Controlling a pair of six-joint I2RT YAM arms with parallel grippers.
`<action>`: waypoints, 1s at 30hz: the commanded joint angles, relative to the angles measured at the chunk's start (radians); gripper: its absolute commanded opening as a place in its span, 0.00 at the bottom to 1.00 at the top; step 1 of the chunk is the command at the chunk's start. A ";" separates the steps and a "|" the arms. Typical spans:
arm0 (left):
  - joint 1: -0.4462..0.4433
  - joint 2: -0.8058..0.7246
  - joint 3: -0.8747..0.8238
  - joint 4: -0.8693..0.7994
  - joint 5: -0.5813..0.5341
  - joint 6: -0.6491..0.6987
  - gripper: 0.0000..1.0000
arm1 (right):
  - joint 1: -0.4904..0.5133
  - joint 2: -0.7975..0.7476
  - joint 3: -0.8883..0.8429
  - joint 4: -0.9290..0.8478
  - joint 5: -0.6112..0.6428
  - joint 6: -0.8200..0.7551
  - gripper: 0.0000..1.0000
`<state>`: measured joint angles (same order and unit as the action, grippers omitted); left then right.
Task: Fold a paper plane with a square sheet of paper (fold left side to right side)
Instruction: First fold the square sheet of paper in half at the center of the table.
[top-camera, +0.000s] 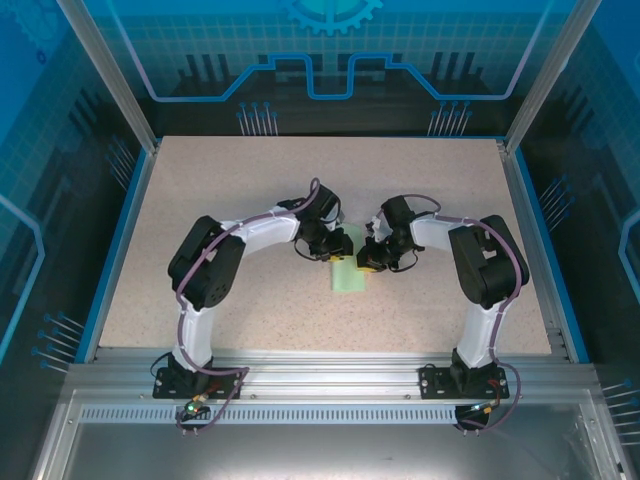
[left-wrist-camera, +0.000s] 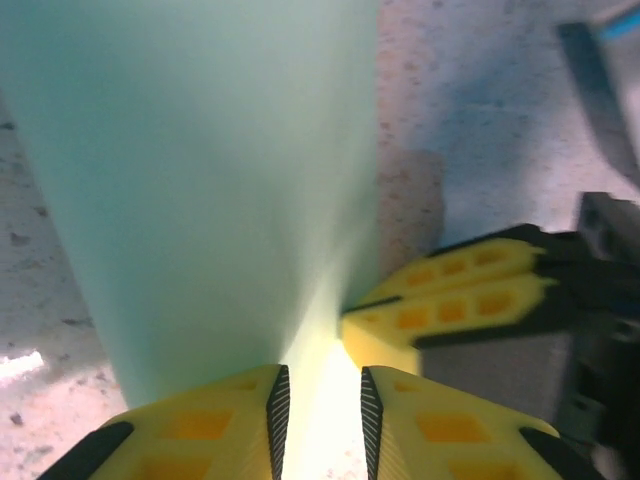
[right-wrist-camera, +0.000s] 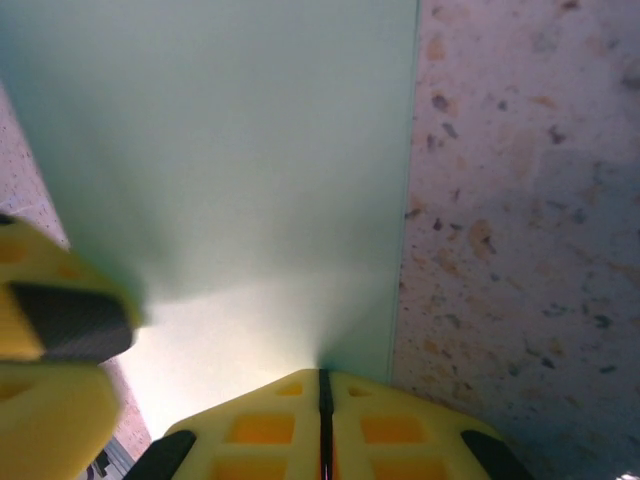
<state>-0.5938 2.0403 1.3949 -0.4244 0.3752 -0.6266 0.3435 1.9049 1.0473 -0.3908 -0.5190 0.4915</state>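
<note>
Mint-green square sheet of thin paper lies mid-table, its far end between both grippers. Right gripper is clamped on its edge. Left gripper straddles the edge just beside, jaws narrowly apart, not pinching. Close fully, lift low, move away leftward, align corners before creasing.

You have the paper, plain pale mint green, as a narrow strip running from 12 to 6 o'clock, lying on the tabletop just toward 5 o'clock of its centre.
</note>
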 joint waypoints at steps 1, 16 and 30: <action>-0.001 0.037 -0.001 -0.045 -0.050 0.019 0.27 | 0.008 0.045 -0.017 -0.069 0.129 -0.013 0.09; 0.069 0.019 -0.146 -0.007 -0.087 0.020 0.27 | 0.006 0.058 -0.018 -0.097 0.165 -0.030 0.09; 0.119 -0.156 -0.217 0.042 -0.015 0.068 0.27 | 0.004 0.056 -0.020 -0.090 0.153 -0.030 0.09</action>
<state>-0.4789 1.9442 1.1900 -0.3618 0.3553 -0.5926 0.3466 1.9053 1.0534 -0.4026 -0.5053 0.4698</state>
